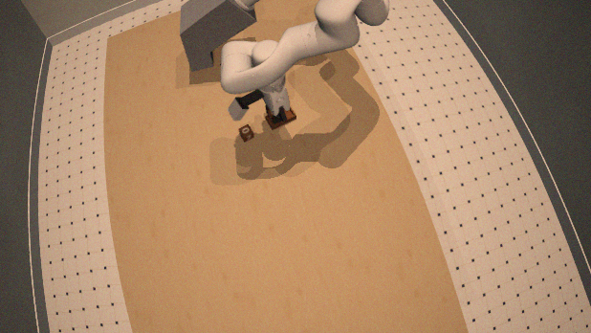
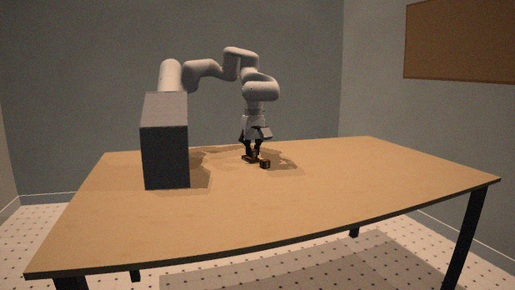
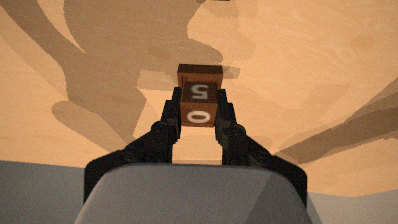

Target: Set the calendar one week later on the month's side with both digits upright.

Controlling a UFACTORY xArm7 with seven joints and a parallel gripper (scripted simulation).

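Wooden table (image 2: 292,200), mid-far: gripper (image 3: 199,117) clamped on cube (image 3: 199,102) over tray (image 1: 281,119), second cube (image 1: 246,132) left on bare wood; advisable to lower squarely, seat flat before release.

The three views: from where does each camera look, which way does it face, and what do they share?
Top: above the table, looking down; shows the arm, a loose cube and the tray.
Exterior: beside the table, facing the wall; shows the whole arm and a separate grey box.
Wrist: behind the gripper, looking past its fingers at the held cube.
Shared: top and exterior both show the loose cube.
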